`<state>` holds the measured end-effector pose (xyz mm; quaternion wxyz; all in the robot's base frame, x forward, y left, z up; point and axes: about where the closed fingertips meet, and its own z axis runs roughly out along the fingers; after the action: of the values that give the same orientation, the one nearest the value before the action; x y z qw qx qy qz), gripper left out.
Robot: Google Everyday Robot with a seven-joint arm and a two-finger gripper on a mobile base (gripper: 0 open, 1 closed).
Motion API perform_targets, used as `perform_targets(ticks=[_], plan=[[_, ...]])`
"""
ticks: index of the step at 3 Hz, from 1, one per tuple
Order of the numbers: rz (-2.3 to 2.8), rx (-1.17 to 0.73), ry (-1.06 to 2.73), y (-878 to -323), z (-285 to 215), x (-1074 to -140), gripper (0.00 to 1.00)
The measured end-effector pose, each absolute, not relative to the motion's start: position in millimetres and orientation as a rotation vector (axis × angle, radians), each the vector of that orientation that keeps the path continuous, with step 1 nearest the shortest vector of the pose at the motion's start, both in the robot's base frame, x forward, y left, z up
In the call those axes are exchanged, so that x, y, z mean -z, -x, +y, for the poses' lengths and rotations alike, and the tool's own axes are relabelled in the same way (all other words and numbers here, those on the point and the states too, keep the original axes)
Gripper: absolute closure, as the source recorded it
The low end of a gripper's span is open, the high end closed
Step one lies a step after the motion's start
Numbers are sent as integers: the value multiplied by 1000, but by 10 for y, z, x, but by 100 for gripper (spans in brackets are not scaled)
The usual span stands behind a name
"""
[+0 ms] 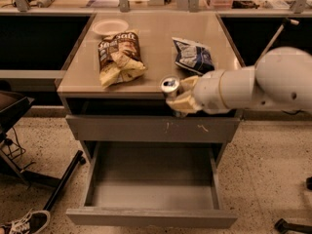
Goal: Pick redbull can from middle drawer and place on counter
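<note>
1. The cream pincer [178, 100] is clenched around the slim silver-and-blue metal can [170, 86], holding it upright at the front edge of the glossy tan worktop [156, 38].
2. Below, the wide grey metal drawer [151, 217] stands pulled out.
3. A brown chip bag [119, 57] lies on the worktop.

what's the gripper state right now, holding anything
Gripper: shut on the redbull can, held upright at the front edge of the counter.

High front camera faces counter [156, 57]; claw [178, 95] grips redbull can [170, 86] at its edge.

White arm [273, 82], tan claw [177, 99] at counter [156, 43]
</note>
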<state>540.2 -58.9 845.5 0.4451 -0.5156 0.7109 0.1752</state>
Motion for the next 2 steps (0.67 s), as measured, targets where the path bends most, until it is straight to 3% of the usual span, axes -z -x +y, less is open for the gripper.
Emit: perform_targets(ticks=[2], plan=[[1747, -335, 1220, -6357, -536, -9705, 100]])
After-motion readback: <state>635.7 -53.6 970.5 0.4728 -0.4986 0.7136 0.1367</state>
